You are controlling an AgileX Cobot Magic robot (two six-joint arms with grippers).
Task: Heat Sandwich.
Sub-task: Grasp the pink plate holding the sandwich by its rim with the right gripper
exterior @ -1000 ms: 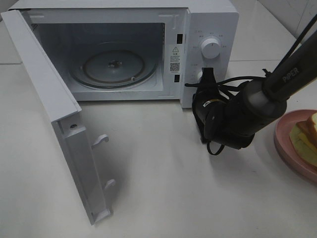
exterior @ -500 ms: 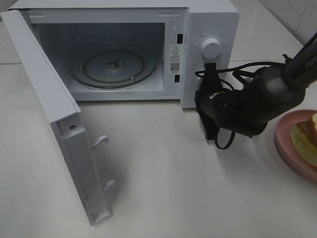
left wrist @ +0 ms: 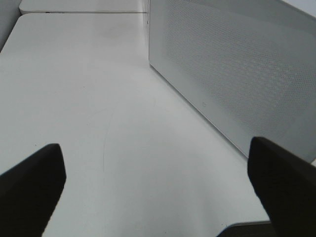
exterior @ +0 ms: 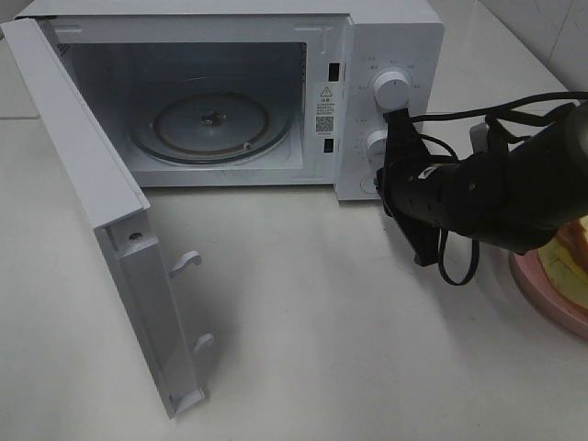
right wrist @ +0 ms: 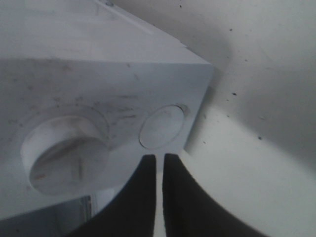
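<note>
Since a second ago the right arm (exterior: 487, 197) has shifted a little to the right, its gripper still at the front of the control panel. It now covers more of the plate and the sandwich (exterior: 570, 262), and the lower knob (exterior: 377, 142), hidden before, shows again. The door (exterior: 92, 184) and the turntable (exterior: 211, 124) have not moved.

The worktop (exterior: 322, 349) is smooth, matt and white. The door, swung wide, is a flat white plastic slab with two hook latches (exterior: 186, 260) on its inner edge. At the right edge the round pink plate has a raised rim. The sandwich lies on it, showing pale bread and brown crust (most of it is behind the arm). The arm has a rounded black casing with looped cables. Behind it stands the microwave (exterior: 395, 37), a white box with a round ribbed glass turntable inside and two round white knobs, one above the other.

The right pincer (right wrist: 158, 160) has two dark tapered fingers nearly together with only a hairline gap, and it grips nothing. Its tips sit just beside a small round button (right wrist: 163, 126) at the panel's lower corner (touching or not, I cannot tell). The left pincer (left wrist: 154, 148) is spread wide with nothing between its fingers. It hangs over bare worktop beside a pale, finely dotted panel (left wrist: 237, 74).
</note>
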